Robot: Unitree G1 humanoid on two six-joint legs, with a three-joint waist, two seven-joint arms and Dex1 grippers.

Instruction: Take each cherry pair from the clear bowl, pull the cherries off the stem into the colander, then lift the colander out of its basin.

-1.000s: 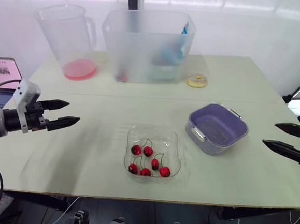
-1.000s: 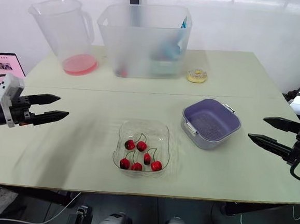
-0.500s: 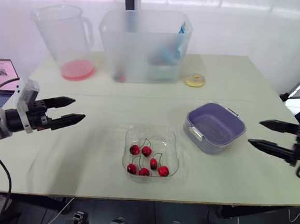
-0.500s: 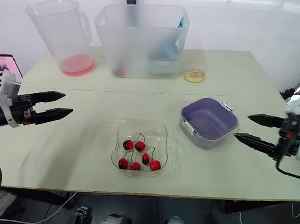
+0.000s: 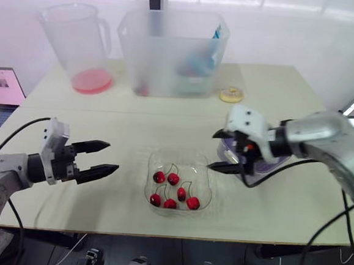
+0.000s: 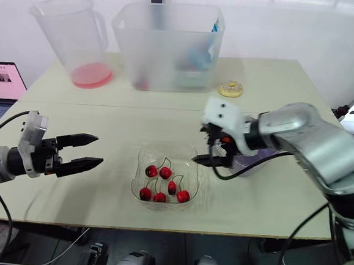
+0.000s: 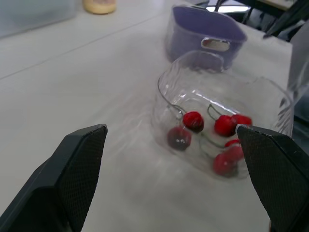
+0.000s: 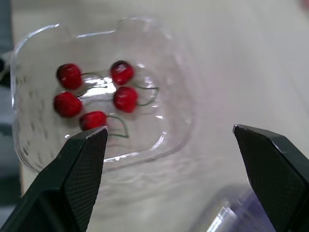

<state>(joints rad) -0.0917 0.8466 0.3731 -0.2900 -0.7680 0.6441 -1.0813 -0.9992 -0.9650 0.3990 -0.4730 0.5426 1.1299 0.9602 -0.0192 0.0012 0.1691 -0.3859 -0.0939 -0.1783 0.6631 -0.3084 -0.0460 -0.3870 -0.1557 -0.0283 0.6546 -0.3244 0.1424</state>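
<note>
The clear bowl (image 5: 186,158) sits near the table's front middle and holds several red cherries (image 5: 173,179) joined in pairs by green stems. My right gripper (image 5: 211,151) hangs open just over the bowl's right rim, and the cherries (image 8: 125,99) lie beyond its left fingertip in the right wrist view. The purple colander in its basin (image 7: 205,31) stands right of the bowl, mostly hidden behind my right arm. My left gripper (image 5: 112,157) is open and empty, level with the bowl, about a hand's width to its left.
At the back stand a clear pitcher (image 5: 80,39) with a pink bottom and a large translucent bin (image 5: 171,52). A small yellow ring (image 5: 231,95) lies behind the colander. A laptop (image 5: 0,82) sits off the table's left edge.
My right arm has swung in from the table's right edge to the bowl's right rim, covering the colander. My left gripper has moved right and forward, closer to the bowl.
</note>
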